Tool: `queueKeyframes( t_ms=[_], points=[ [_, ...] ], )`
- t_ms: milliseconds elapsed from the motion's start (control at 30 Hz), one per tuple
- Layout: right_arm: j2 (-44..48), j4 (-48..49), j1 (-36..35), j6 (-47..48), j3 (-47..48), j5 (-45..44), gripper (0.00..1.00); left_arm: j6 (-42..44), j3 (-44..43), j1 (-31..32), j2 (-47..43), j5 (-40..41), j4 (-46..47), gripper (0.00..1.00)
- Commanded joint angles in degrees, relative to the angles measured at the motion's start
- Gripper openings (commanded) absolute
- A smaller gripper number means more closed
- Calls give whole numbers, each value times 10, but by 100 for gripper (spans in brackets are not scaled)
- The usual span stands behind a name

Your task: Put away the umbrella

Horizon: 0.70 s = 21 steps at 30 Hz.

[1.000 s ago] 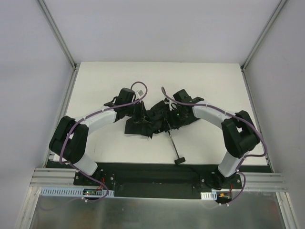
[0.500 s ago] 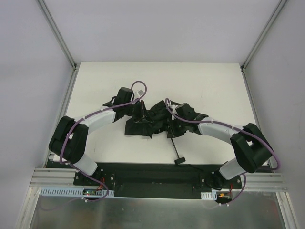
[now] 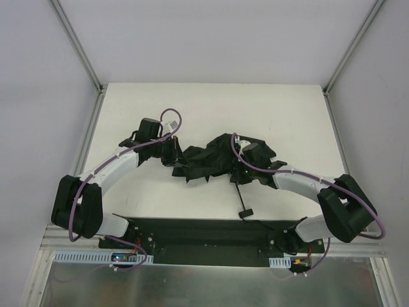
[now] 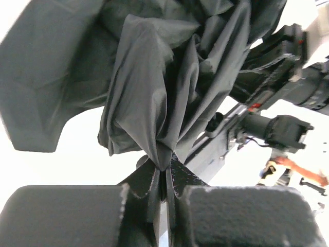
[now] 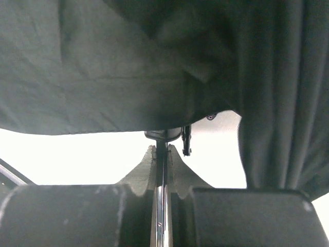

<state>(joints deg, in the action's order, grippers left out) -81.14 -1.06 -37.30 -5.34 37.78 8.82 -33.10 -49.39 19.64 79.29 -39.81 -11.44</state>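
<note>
The umbrella (image 3: 208,160) lies crumpled on the white table (image 3: 287,115), its black fabric spread between both arms. Its thin shaft (image 3: 240,195) runs toward the near edge and ends in the small knob handle (image 3: 245,214). My left gripper (image 3: 177,158) is at the fabric's left end. In the left wrist view, the left gripper (image 4: 164,172) is shut on a gathered fold of fabric (image 4: 149,87). My right gripper (image 3: 238,178) sits where the shaft leaves the canopy. The right wrist view has the right gripper (image 5: 162,152) shut on the metal shaft (image 5: 162,206) beneath the fabric (image 5: 103,67).
A black base plate (image 3: 204,231) runs along the table's near edge, just beyond the handle. Aluminium frame posts (image 3: 83,57) and grey walls bound the table left and right. The right arm (image 4: 277,128) shows behind the fabric in the left wrist view.
The right gripper has shut on the shaft and dropped nearer the front. The left arm has swung left, drawing the fabric with it. The handle has shifted slightly.
</note>
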Motion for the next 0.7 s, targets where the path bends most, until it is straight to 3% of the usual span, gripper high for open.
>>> queueKeyframes(
  t_ms=[0,100,133,200,233,300,333,467,500,533,633,667],
  points=[
    [16,-4,5,16,15,7,0,91,6,-15,2,41,-76,4],
    [6,-23,2,22,34,28,0,93,-8,-16,24,24,-77,23],
    [5,-22,2,21,35,28,0,92,-17,-16,25,12,-76,33],
    [-1,-21,1,14,39,37,0,82,-26,-16,13,9,-72,64],
    [-2,-20,1,13,41,43,0,71,-24,-15,2,6,-61,75],
    [-5,-18,-1,7,44,46,0,32,-15,-8,-9,-11,-30,94],
    [-7,-18,-4,8,46,48,0,17,-14,6,-6,-23,-10,99],
    [-9,-27,-10,11,57,45,0,-30,-57,85,38,7,17,99],
    [-4,-27,-10,10,56,41,0,-40,-74,101,67,6,17,93],
    [0,-27,-10,8,56,37,0,-53,-92,110,99,-6,17,83],
    [5,-25,-6,6,50,38,0,-54,-135,119,141,-50,21,25],
    [4,-25,-4,5,48,39,0,-45,-135,119,125,-57,40,17]
  ],
)
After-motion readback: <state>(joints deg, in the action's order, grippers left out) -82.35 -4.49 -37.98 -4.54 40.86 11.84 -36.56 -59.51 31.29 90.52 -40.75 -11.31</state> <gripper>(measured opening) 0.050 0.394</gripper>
